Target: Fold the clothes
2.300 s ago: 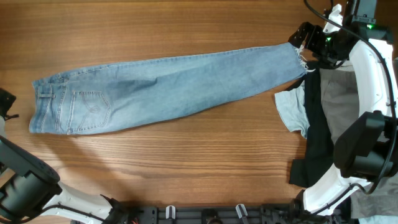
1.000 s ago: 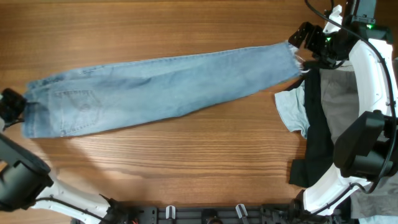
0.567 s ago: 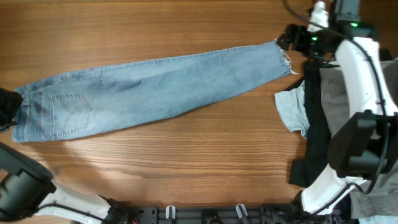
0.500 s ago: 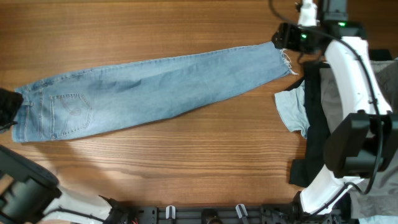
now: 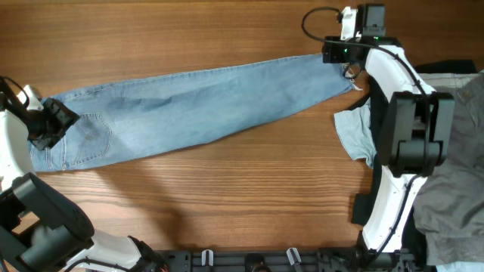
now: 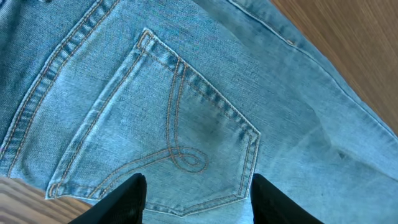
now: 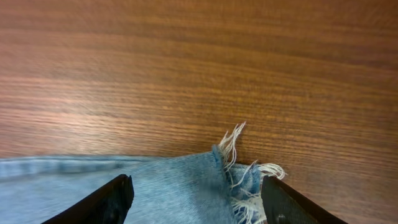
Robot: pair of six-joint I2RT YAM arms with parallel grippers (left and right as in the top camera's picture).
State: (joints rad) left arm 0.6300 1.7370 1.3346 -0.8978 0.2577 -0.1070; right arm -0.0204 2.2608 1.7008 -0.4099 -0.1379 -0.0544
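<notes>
The light-blue jeans (image 5: 204, 106) lie flat and stretched out on the wooden table, waist at the left, frayed hem (image 5: 349, 72) at the upper right. My left gripper (image 5: 53, 125) hovers over the waist end. In the left wrist view it is open (image 6: 198, 205), with a stitched back pocket (image 6: 186, 124) between its fingers. My right gripper (image 5: 334, 53) is at the hem end. In the right wrist view it is open (image 7: 199, 202) just above the denim (image 7: 168, 183), with the frayed hem (image 7: 245, 168) between its fingers. Neither gripper holds anything.
A pile of other clothes lies at the right edge: a pale blue piece (image 5: 355, 136), a black one (image 5: 386, 174) and a grey one (image 5: 454, 181). Bare wooden tabletop (image 5: 227, 196) lies in front of and behind the jeans.
The jeans have slid to the left. My left gripper has come from the table's left edge in over the waist end. My right gripper has swung left to above the hem.
</notes>
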